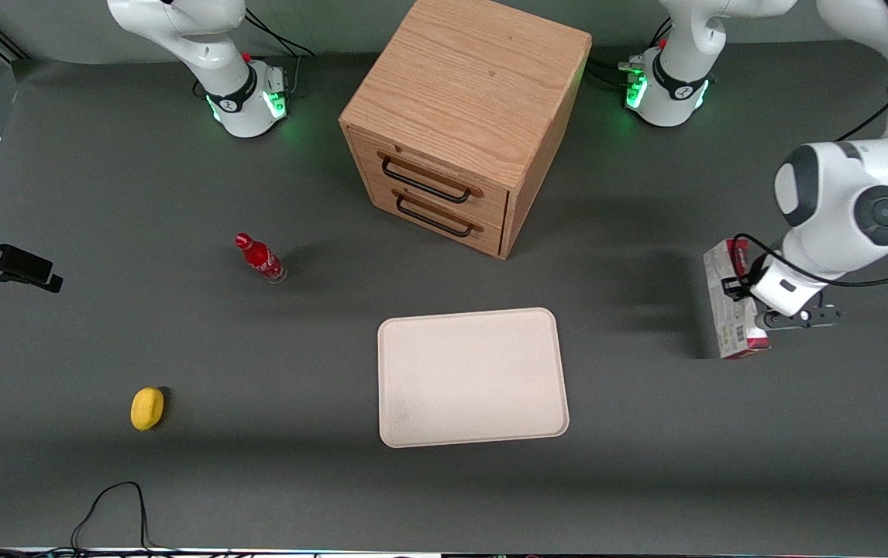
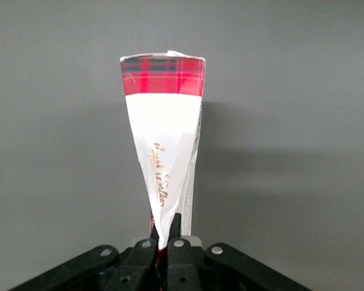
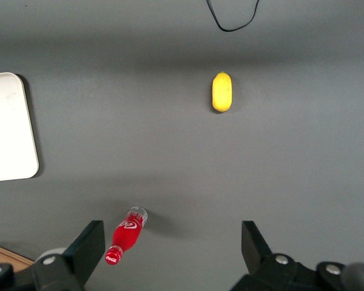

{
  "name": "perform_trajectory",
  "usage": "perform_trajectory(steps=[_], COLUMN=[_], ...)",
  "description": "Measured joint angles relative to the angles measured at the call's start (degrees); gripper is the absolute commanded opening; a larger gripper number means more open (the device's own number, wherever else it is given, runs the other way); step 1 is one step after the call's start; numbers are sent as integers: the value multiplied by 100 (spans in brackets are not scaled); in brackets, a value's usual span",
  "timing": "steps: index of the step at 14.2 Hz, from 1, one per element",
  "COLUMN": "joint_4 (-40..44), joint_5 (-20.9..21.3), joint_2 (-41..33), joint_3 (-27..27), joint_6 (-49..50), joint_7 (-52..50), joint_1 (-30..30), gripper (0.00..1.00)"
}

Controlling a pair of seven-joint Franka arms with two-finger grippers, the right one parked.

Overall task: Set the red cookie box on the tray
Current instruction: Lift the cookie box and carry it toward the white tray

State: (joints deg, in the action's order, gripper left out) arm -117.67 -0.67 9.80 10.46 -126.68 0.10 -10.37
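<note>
Red cookie box (image 1: 729, 298) w/ tartan end, claw (image 2: 167, 237) clamped on

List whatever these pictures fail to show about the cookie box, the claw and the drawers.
- Red cookie box: front view, partly covered by the arm.
- Claw, shut on the box: left wrist view, its body cut off by the picture edge.
- Cabinet: drawers shut, contents hidden.
- Tray: right wrist view, cut by the edge.

Gripper (image 1: 771, 308) hides part of red cookie box (image 1: 727, 306).
</note>
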Motion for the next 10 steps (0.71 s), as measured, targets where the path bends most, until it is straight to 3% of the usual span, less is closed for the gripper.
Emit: perform_trajectory(steps=[5, 10], joint_4=[1511, 3486], joint_5=[-27, -507], joint_2=[-23, 473], joint_3=[-292, -537], joint_6=[1561, 3149], joint_7=[231, -320], joint_1=[-257, -848], gripper=[0, 0])
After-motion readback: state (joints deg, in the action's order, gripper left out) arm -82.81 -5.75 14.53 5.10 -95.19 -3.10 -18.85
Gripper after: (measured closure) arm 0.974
